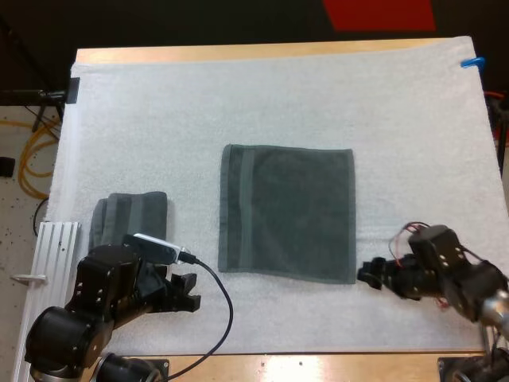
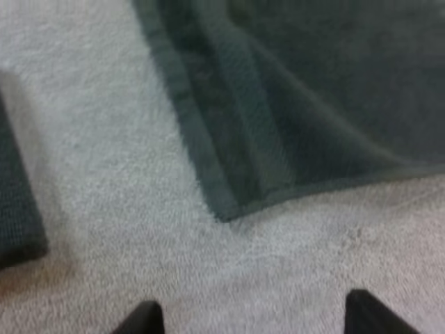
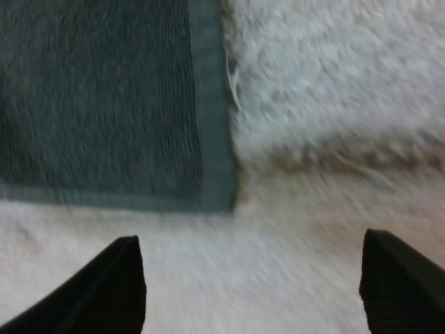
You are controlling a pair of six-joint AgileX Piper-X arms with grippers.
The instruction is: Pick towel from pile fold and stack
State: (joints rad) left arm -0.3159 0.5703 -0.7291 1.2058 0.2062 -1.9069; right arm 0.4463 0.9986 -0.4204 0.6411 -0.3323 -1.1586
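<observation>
Squarely on the white mat (image 1: 238,103), a dark grey-green towel (image 1: 286,213) is spread flat, with a folded towel (image 1: 131,215) laid near the mat's left edge. The left gripper (image 1: 184,290) is held at the spread towel's near left corner and the right gripper (image 1: 367,273) at its near right, both with fingers parted, clear of cloth.

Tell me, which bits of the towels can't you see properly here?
- Folded towel, high view: its near end is hidden behind my left arm, so its layers cannot be counted.
- Dark cloth beside the flat towel, left wrist view: cut off by the picture's edge; probably the folded towel, but I cannot tell.
- Flat towel's underside, every view: hidden by the towel itself.
</observation>
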